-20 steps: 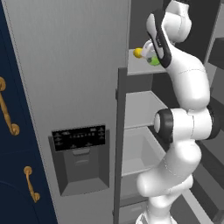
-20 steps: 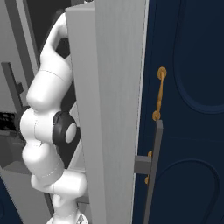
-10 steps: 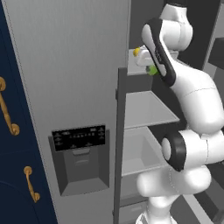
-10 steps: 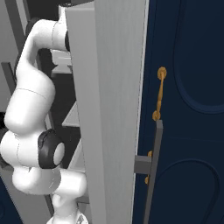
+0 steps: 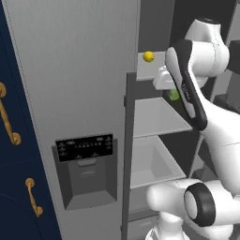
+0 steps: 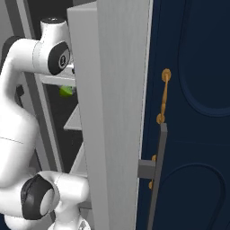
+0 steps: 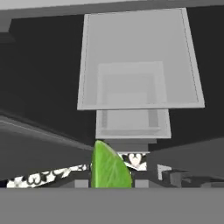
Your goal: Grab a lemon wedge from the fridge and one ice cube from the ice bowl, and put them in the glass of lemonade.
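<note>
The fridge [image 5: 79, 84] stands open around the end effector [image 5: 174, 93], its closed grey door with the dispenser panel [image 5: 85, 145] off to one side and the open door [image 6: 112, 112] swung out on the other, seen edge-on in the right base view. The arm reaches in between them, so both doors and the door edge close by the forearm leave little room; a wide swing on the way out could knock the arm against that edge or against the open door.

Below the end effector lie the fridge shelves [image 5: 154, 117] and, lower still, a pale drawer [image 7: 140, 65], which the hand view looks straight down into. A drop here would send the fruit down among them, well out of easy reach.

Up beside the end effector, on the top shelf level, sits a small round yellow fruit [image 5: 148, 56]; a careless lift could nudge it off.

The lemon wedge [image 7: 110, 166] sits right at the end effector, between the fingertips, and shows as a green patch at the hand in both base views. The jaws stand narrow and, I judge, are clenched on the wedge. The hold looks to be on a thin, curved, slippery piece, so a quick withdrawal or a bump could let it slide free.
</note>
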Controlling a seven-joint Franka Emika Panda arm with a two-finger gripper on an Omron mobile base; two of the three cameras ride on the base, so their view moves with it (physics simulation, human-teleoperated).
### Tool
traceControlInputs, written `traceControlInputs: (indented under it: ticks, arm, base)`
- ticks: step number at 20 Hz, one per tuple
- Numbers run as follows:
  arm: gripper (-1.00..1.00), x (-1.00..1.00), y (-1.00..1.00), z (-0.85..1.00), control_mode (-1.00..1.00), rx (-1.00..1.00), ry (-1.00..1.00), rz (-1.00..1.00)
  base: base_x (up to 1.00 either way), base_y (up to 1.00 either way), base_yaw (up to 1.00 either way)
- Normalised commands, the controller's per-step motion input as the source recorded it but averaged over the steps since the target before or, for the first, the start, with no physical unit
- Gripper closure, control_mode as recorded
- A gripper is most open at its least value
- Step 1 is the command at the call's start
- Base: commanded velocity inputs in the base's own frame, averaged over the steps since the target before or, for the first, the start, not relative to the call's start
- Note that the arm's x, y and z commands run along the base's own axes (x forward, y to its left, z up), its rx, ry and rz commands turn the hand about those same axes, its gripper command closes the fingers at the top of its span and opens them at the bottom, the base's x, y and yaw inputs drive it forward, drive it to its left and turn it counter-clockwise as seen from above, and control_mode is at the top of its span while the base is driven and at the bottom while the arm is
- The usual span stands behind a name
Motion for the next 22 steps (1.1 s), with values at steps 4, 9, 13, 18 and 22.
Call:
traceControlInputs:
  ticks: [4, 9, 13, 18, 22]
  arm:
    - [1.0, -0.99, 0.0, -0.85, -1.0, 0.0, 0.0, -0.05]
    - [1.0, -0.67, -0.03, -0.89, -1.0, 0.0, 0.0, -0.09]
    - [1.0, -0.8, 0.0, -0.44, -1.0, 0.0, -0.01, -0.06]
    - [1.0, -0.17, 0.0, 0.0, -1.0, 0.0, -0.01, 0.0]
    - [1.0, 0.0, 0.0, 0.0, -1.0, 0.0, 0.0, 0.0]
  base:
    - [0.0, 0.0, 0.0]
    - [0.0, 0.0, 0.0]
    - [0.0, 0.0, 0.0]
    - [0.0, 0.0, 0.0]
    - [0.0, 0.0, 0.0]
